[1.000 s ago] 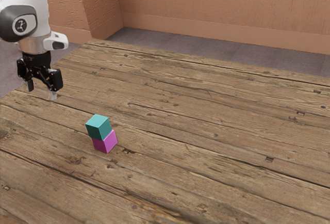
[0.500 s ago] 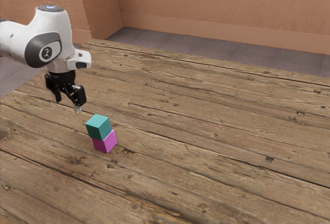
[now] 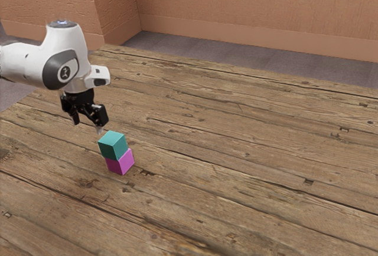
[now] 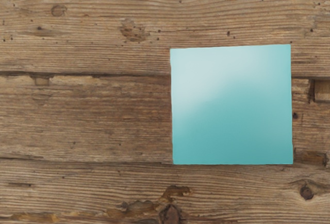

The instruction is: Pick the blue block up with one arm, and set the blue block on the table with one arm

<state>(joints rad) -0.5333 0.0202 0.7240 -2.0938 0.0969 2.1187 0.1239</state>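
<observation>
arm (image 3: pixel 50 64): white with dark grey joint covers; it enters from the exterior view's left edge and bends down toward the gripper.
gripper (image 3: pixel 88 127): black, hanging below the arm and pointing down, above and toward the exterior view's left of the two stacked blocks; its two fingers (image 3: pixel 102 116) stand wide apart, with nothing held between them.
blue block (image 3: pixel 112 145): a teal-blue cube, top of a two-block stack, near the gripper and not gripped; it rests on the magenta block (image 3: pixel 121 163), not directly on the table (image 3: pixel 236 150).
blue block in the wrist view: its flat top face shows as a near-square, pale at one corner and deeper teal elsewhere, with table planks around it.
magenta block: the lower cube, standing on the table; it is turned at an angle to the blue block and juts out from under it toward the exterior view's right.
table: brown, weathered wooden planks with dark seams, knots and small chipped hollows, stretching to the exterior view's right.
floor (image 3: pixel 236 53): a greyish strip past the table's far edge.
wall (image 3: pixel 254 2): orange-brown, with a paler baseboard, behind the floor.
</observation>
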